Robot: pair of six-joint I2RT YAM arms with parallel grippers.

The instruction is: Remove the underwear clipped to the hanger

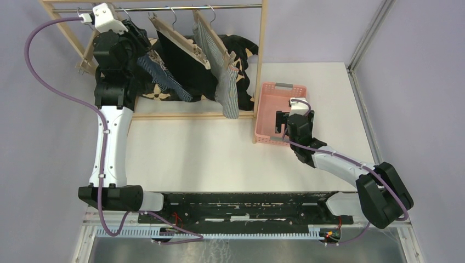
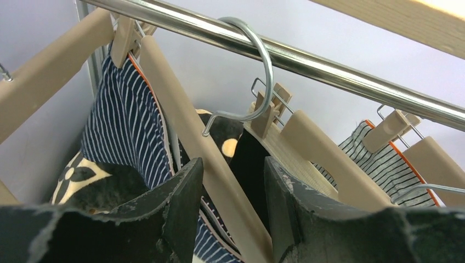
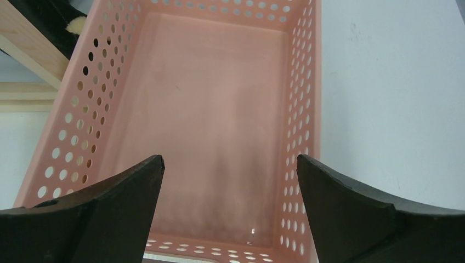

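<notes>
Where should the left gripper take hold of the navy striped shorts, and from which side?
Probably the wooden hanger bar that the navy striped shorts hang from, coming from the open near side of the rack. It is already between the fingers, so the part-open left gripper can pinch it.

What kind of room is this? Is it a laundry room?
Probably a robot lab staged like a laundry corner: a wooden clothes rack with clipped shorts and a pink basket sit on a white table, with two robot arms bolted to it.
</notes>
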